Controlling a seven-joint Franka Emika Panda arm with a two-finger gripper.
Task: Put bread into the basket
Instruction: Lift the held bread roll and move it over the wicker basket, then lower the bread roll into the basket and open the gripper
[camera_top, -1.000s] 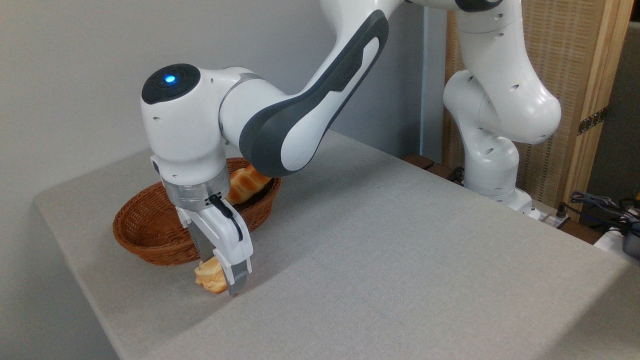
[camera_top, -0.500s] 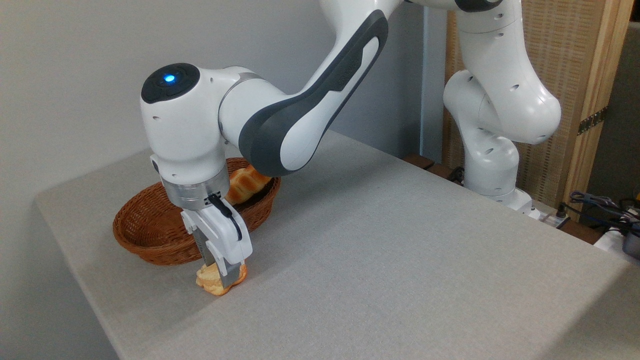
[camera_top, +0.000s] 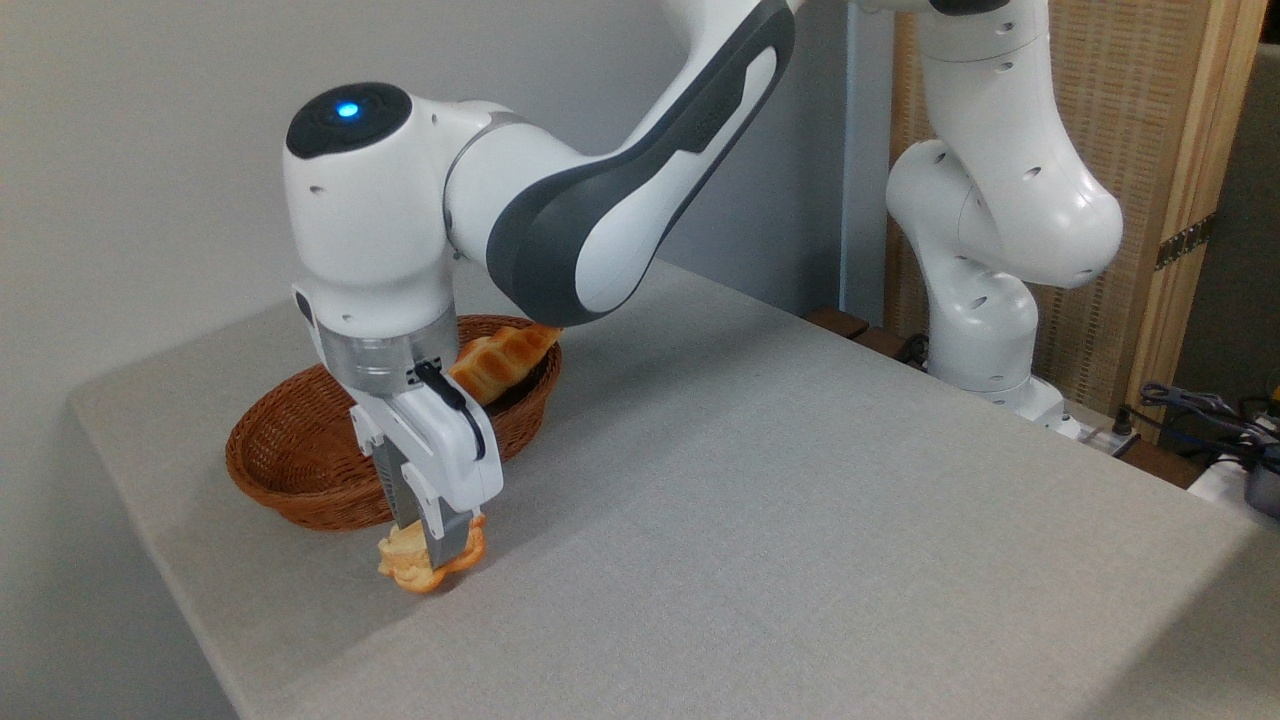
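Note:
The bread (camera_top: 405, 560) is a small golden-yellow bun, squeezed between my fingers just above the grey tabletop. My gripper (camera_top: 432, 552) points straight down and is shut on it. The basket (camera_top: 290, 455), reddish-brown woven wicker, sits right behind the gripper near the table's left end. My wrist hides part of its middle. The bun hangs just in front of the basket's near rim, outside it.
A longer ridged golden-brown loaf (camera_top: 500, 362) leans on the basket's right rim. The table (camera_top: 800, 520) stretches wide to the right. Its left and near edges are close to the gripper. The arm's base (camera_top: 985, 340) and cables (camera_top: 1200, 410) stand at the far right.
The fingers have shut on the bun, and the wrist has risen a little and shifted slightly left, lifting the bun off the table. The basket and loaf have not moved.

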